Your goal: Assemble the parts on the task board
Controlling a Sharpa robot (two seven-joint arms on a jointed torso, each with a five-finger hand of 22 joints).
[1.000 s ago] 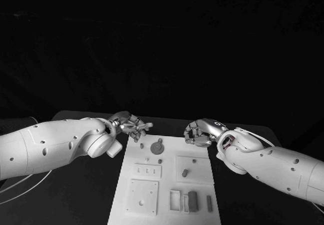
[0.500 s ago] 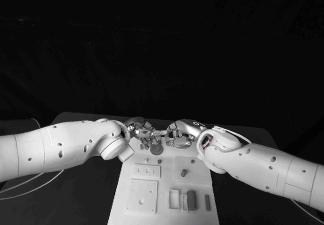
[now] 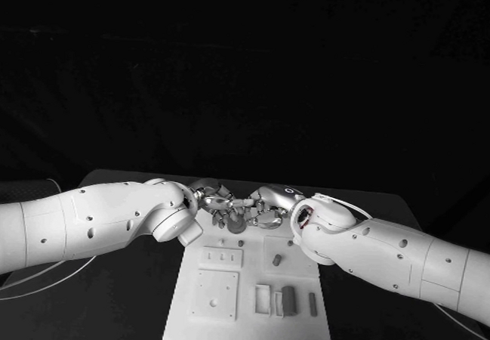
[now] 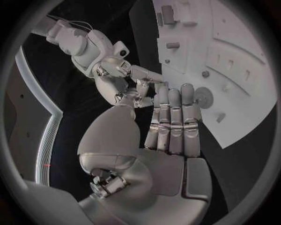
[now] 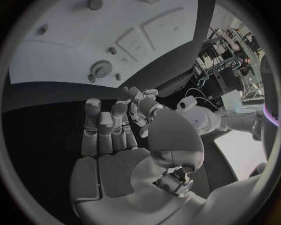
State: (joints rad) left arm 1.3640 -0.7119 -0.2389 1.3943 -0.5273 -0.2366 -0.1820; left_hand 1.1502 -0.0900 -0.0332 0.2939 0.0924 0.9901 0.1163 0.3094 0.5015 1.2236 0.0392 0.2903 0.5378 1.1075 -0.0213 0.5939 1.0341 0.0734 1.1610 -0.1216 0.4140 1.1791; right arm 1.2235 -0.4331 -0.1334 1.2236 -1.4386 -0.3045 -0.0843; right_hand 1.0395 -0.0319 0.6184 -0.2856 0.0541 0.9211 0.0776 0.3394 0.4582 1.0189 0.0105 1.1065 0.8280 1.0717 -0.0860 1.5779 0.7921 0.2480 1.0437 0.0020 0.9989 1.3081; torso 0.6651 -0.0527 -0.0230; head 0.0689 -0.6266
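Nearest on the white board [image 3: 249, 330], which is lying on the black desk [image 3: 108, 300], a dark block [image 3: 290, 300] is lying beside a pale frame [image 3: 263, 301], with a thin bar [image 3: 312, 304] just to its side. These pieces look like small, rigid, light plastic; they are probably slippery on smooth faces, so pinching them across their flat long sides should be safest.

Further in, a short peg [image 3: 277, 259] is standing in a square plate; it would likely tip easily and is best taken from above near its top.

At the far end of the board, a round toothed wheel [image 5: 101, 69] is lying flat. Judging by its look, it is stiff and light, and gripping it by the rim, across the teeth, would give the best hold.

Just above it, the left robot hand [image 3: 214, 202] and the right robot hand [image 3: 267, 209] are meeting close together. In the wrist views, both are showing fingers extended and apart, holding nothing that I can make out.
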